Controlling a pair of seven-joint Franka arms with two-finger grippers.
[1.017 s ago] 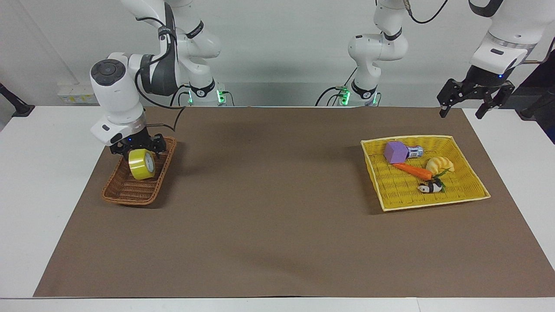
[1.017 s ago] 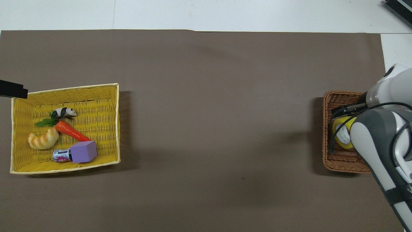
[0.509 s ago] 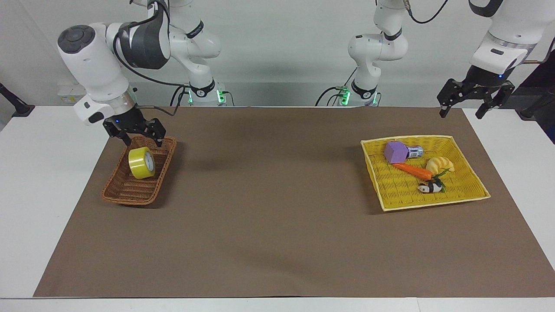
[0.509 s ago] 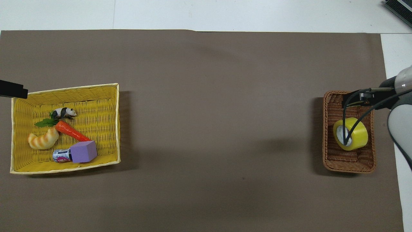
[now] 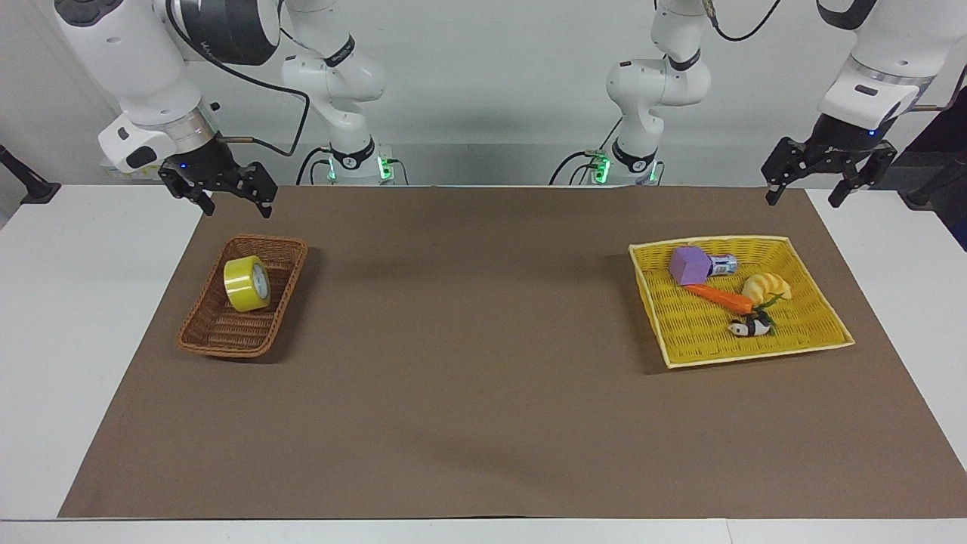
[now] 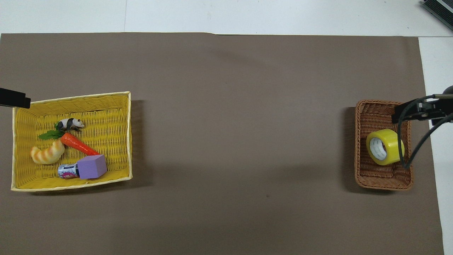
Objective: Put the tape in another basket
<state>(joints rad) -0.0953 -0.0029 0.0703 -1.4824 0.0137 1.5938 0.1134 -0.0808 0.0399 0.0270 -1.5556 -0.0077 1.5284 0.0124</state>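
Two woven containers sit on the brown table mat [image 5: 483,393], well apart, one toward each arm's end of the table. At the right arm's end, the small, deep, dark brown wicker basket [image 5: 215,336] holds the wide roll of translucent yellow packing tape [image 5: 246,283], which stands on its edge in the half of the basket nearer to the robots, white core showing. The right gripper [image 5: 233,202] hangs in the air, clear of the tape and holding nothing, fingers spread apart. At the left arm's end, the large, shallow, bright yellow woven tray [image 5: 684,344] contains a purple block [image 5: 688,265], a small can [image 5: 723,264], an orange toy carrot [image 5: 719,298], a toy croissant [image 5: 766,286] and a panda figurine [image 5: 748,326]. The left gripper [image 5: 805,199] waits over the mat's edge with its fingers apart and empty.
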